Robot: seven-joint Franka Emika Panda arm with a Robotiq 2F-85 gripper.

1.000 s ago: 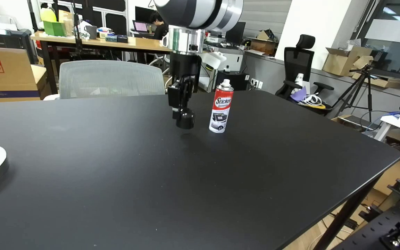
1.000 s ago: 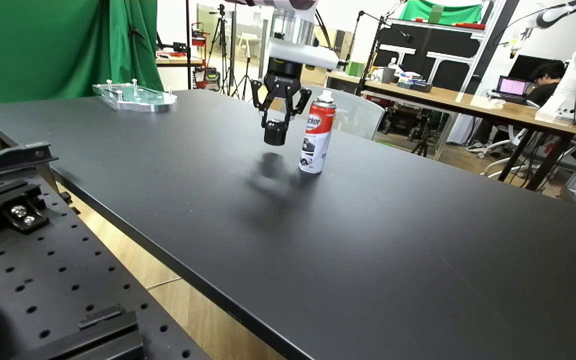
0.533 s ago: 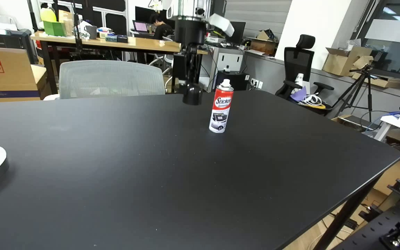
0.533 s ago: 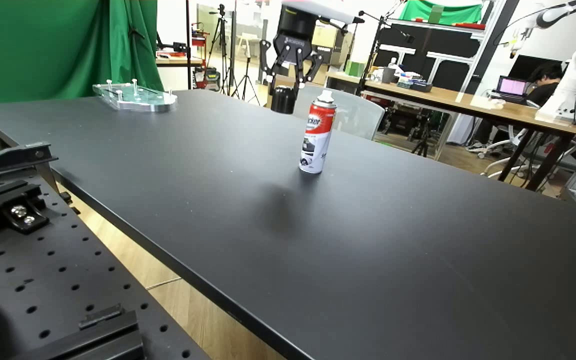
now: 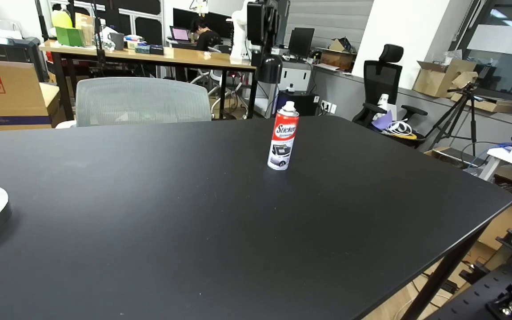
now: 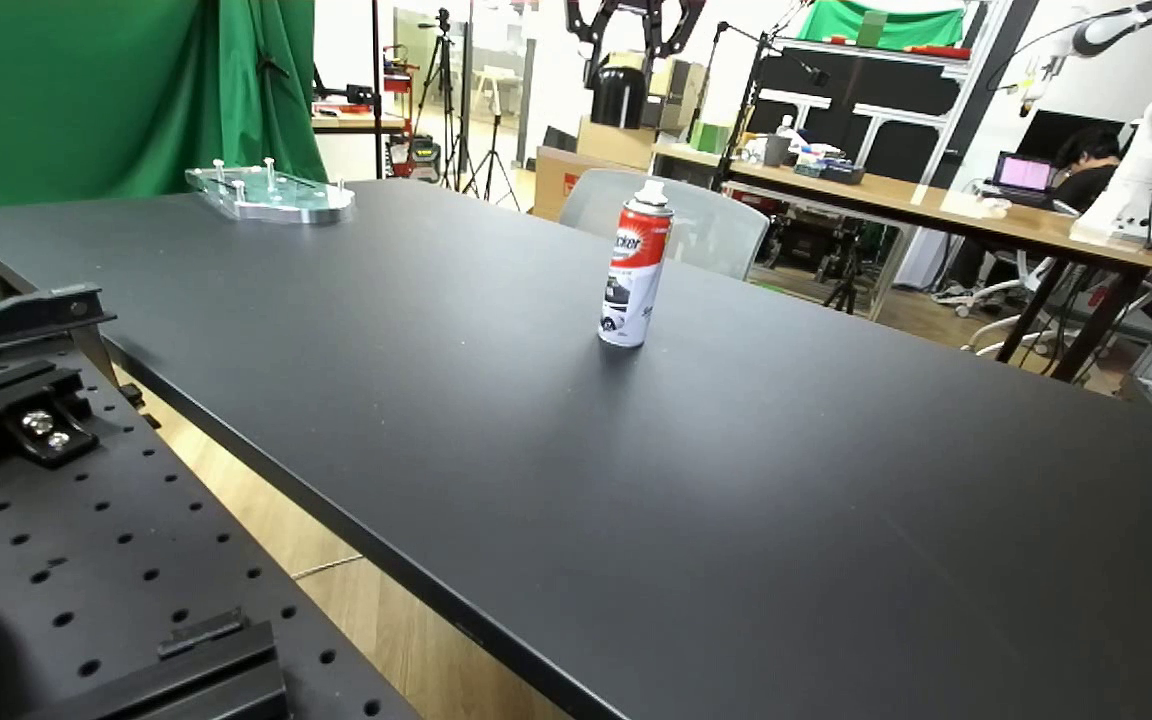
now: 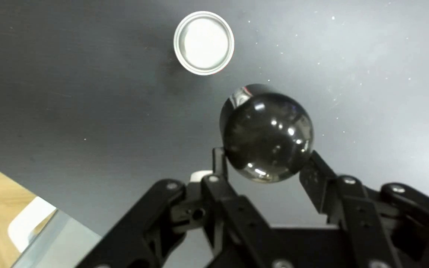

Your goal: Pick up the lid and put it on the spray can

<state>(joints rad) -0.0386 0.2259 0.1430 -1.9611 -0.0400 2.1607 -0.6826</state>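
dark desk [image 6: 736,550] beneath upright spray can [image 6: 634,275], gripper [image 6: 620,76] pinching lid [image 6: 620,100] higher than the can, apart from it

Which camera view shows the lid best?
The wrist view: the lid appears largest there, its glossy round top clearly visible, held by the end effector. Both exterior views show it smaller, from the side, higher in the picture than the spray can.

Glints on lid [image 7: 268,137], perhaps slight blur.
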